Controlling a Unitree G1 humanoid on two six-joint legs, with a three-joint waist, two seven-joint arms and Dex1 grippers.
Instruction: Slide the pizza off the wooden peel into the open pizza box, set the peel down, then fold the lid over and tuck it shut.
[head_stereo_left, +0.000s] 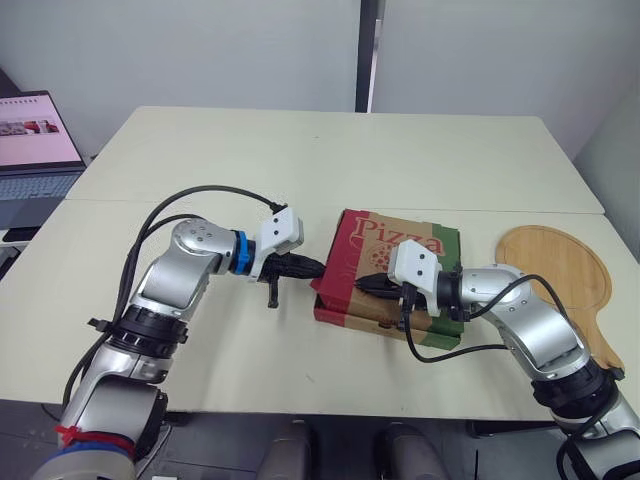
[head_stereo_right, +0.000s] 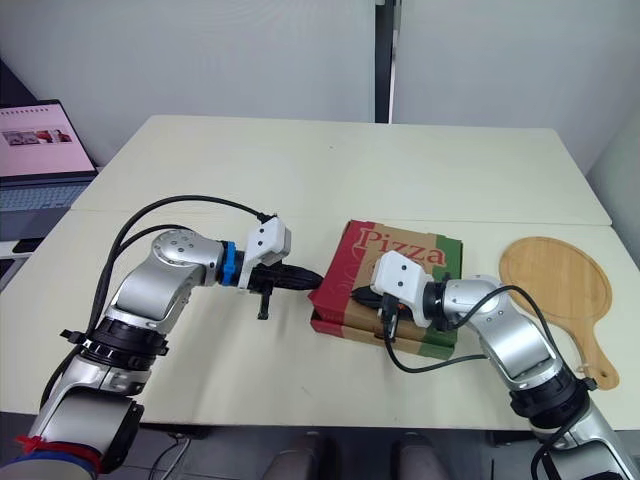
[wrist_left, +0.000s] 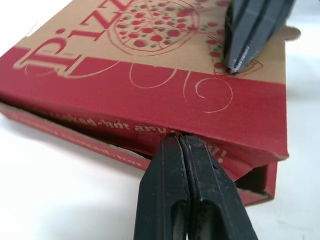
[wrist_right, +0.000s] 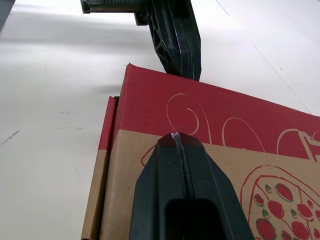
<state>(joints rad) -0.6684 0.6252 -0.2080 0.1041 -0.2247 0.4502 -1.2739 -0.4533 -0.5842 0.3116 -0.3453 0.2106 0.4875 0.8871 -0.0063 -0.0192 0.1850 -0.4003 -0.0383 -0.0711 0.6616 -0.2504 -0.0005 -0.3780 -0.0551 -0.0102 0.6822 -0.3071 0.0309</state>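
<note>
The pizza box (head_stereo_left: 396, 278) lies on the table with its printed lid folded down; its left front flap still gapes a little in the left wrist view (wrist_left: 150, 115). My left gripper (head_stereo_left: 320, 267) is shut, tips pressed against the box's left edge at the flap seam (wrist_left: 176, 136). My right gripper (head_stereo_left: 357, 284) is shut and rests on the lid's top near the red band (wrist_right: 176, 135). The empty wooden peel (head_stereo_left: 556, 275) lies flat on the table to the right of the box. The pizza is hidden inside the box.
A laptop (head_stereo_left: 32, 145) stands open at the far left on an adjoining desk. The cream table (head_stereo_left: 330, 160) stretches bare behind the box. Cables loop from both arms above the tabletop.
</note>
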